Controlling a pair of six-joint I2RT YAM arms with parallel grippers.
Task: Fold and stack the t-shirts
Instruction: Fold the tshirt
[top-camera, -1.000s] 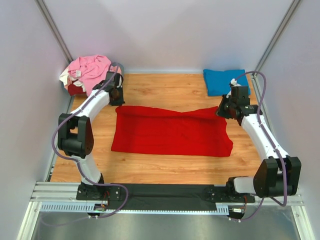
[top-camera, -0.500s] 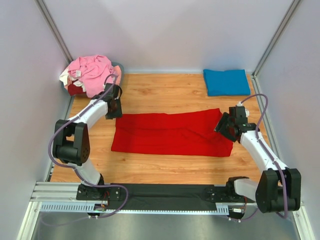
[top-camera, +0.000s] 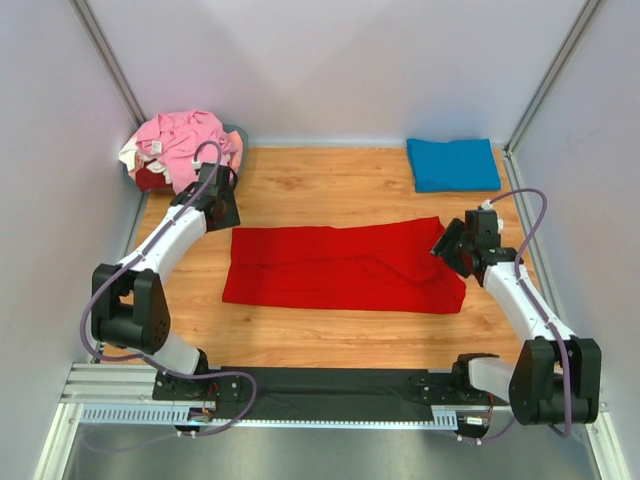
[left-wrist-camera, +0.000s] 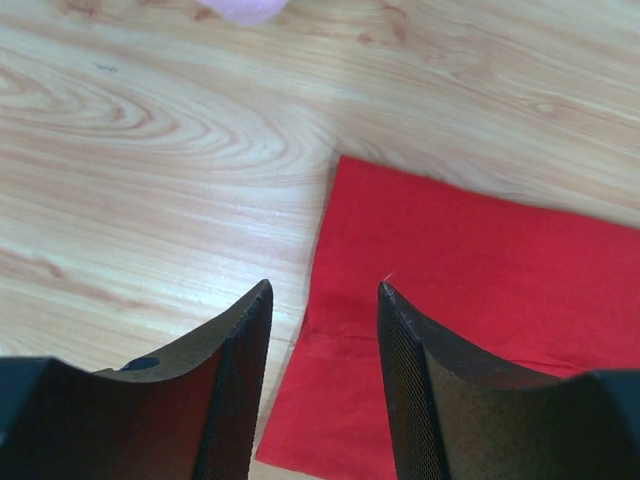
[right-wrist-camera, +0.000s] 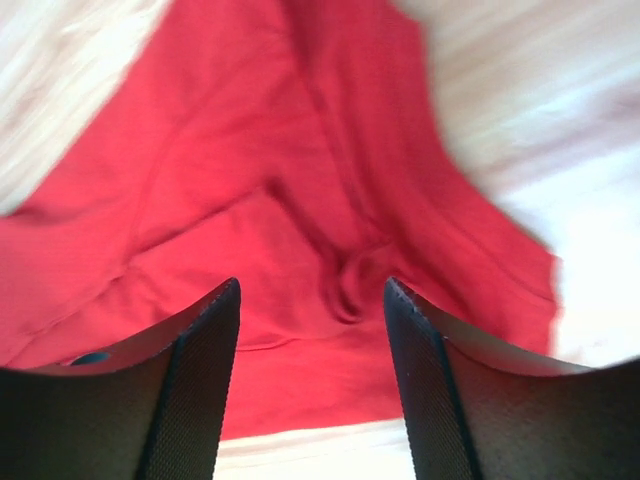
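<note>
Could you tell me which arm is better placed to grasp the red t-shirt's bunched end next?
Right. The right tool, open, sits directly above that wrinkled end of the red t-shirt; the left tool is at the opposite end.

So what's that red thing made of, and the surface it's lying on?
The red t-shirt looks like soft, matte cloth, perhaps a cotton knit: it lies limp, with creases and a bunched fold. The table looks like wood or wood-look laminate, lightly glossy: swirling grain shows, with pale glare; which one cannot be told.
</note>
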